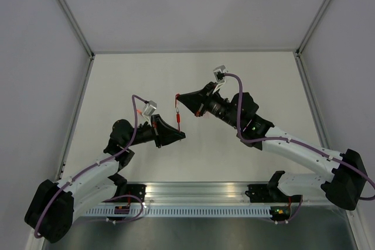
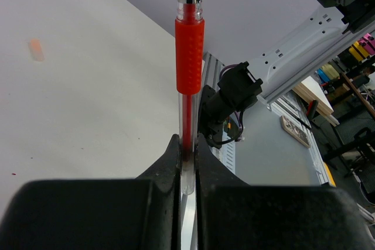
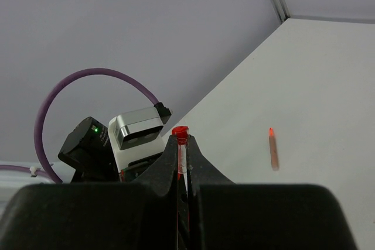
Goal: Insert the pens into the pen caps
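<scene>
Left pincer (image 2: 187,144) clenched on red pen (image 2: 189,57); right pincer (image 3: 182,144) clenched on red cap (image 3: 180,132) at pen's tip; insertion unclear.

Far half of the table (image 1: 193,68) was open, with walls on three sides. Mid-table was blocked: left gripper (image 1: 180,134) and right gripper (image 1: 177,97) faced each other close, red pen (image 1: 177,114) and red cap (image 3: 180,132) bridging the gap. Orange pen (image 3: 273,151) cap lay loose on the surface.

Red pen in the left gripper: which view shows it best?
Left wrist. The red pen fills the frame: clear barrel clamped in the left gripper, red grip sleeve, silver tip. Top external shows only a thin red line between the grippers. Right wrist: not distinguishable from the red piece in the right gripper.
</scene>
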Available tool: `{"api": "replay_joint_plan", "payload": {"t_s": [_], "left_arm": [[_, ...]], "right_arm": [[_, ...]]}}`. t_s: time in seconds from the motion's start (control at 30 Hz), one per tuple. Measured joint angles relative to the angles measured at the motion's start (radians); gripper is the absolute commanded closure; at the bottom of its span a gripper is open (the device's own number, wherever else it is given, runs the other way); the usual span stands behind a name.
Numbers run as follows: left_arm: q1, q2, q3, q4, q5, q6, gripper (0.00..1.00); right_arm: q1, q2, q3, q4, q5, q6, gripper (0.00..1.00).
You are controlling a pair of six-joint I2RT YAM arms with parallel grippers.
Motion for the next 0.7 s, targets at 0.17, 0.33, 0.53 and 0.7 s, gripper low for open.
{"api": "replay_joint_plan", "payload": {"t_s": [0.17,0.33,0.53,0.7], "left_arm": [[-0.001,0.000,0.000,0.000,0.001,0.000,0.98],[-0.001,0.000,0.000,0.000,0.001,0.000,0.98],[-0.001,0.000,0.000,0.000,0.001,0.000,0.98],[-0.001,0.000,0.000,-0.001,0.001,0.000,0.98]], "right_arm": [[0.001,0.013,0.000,-0.020,-0.005,-0.004,1.00],[0.001,0.017,0.000,-0.047,-0.006,-0.008,1.00],[0.001,0.017,0.000,-0.055,-0.010,-0.009,1.00],[0.001,0.017,0.000,-0.065,-0.029,-0.009,1.00]]}}
